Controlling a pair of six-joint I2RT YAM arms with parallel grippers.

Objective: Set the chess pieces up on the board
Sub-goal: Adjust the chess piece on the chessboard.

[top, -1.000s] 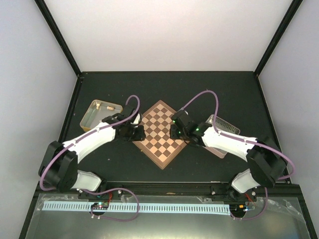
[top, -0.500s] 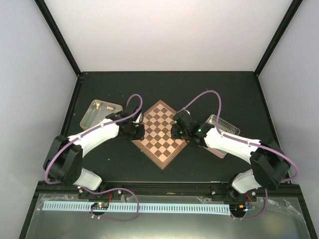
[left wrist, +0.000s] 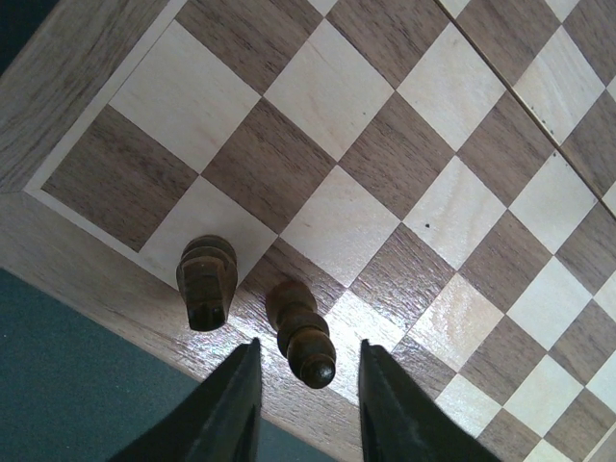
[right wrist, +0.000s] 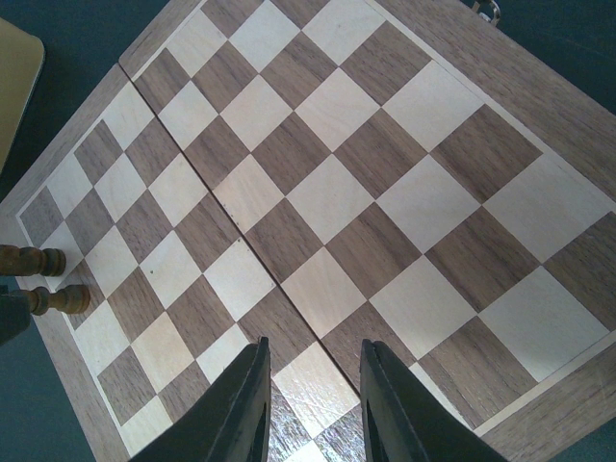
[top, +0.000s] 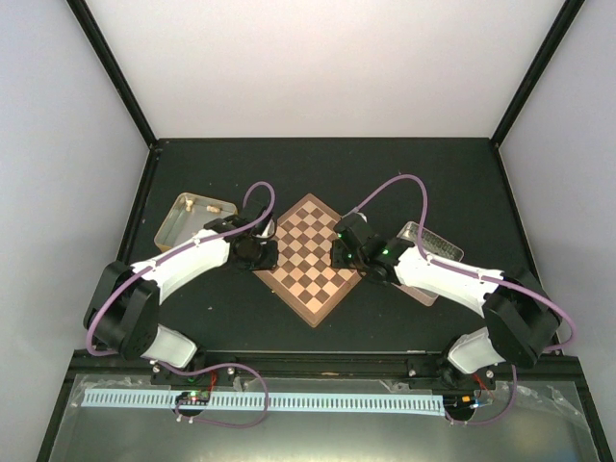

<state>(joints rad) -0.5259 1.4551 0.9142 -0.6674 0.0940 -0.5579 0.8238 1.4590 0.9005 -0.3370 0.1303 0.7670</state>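
Once reopened, left end effector [left wrist: 310, 345] parted around a dark piece [left wrist: 300, 327] standing beside a neighbouring piece [left wrist: 206, 281] on the board [left wrist: 423, 144]: placement apparently complete. Right end effector [right wrist: 316, 344] open, empty.

Premises: a robotics lab, specifically an enclosed test cell. Plain white panels [top: 327, 67] close three sides, set in a black frame [top: 111, 72]. A black table [top: 327, 168] carries two white robot arms bolted at its near edge, the left arm [top: 183, 262] and the right arm [top: 438, 272], trailing purple cables [top: 399, 178]. A chessboard [top: 310, 255] lies between them, a slotted rail [top: 318, 399] in front
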